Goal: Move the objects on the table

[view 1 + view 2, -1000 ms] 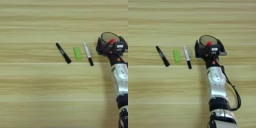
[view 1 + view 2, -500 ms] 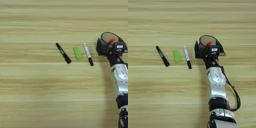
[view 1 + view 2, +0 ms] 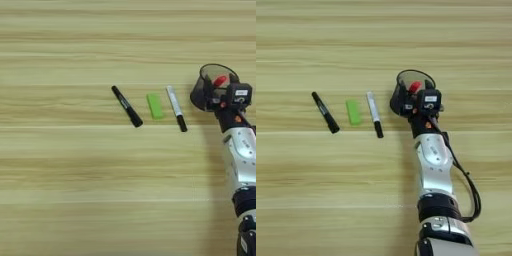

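A black mesh cup (image 3: 402,85) stands at the right of the table (image 3: 60,165). The end of a slim red marker (image 3: 414,87) shows inside it. My right gripper (image 3: 421,98) is at the cup's near right rim, over its opening, and its black parts blend with the mesh. Left of the cup three things lie in a row on the wood. They are a white-grey marker with a black cap (image 3: 374,114), a small green block (image 3: 353,111) and a black marker (image 3: 325,112). All three lie apart from the gripper.
My silver forearm (image 3: 433,165) runs from the bottom edge up to the cup, with a black cable (image 3: 468,185) looping along its right side. Bare wood-grain table lies to the left and behind the row.
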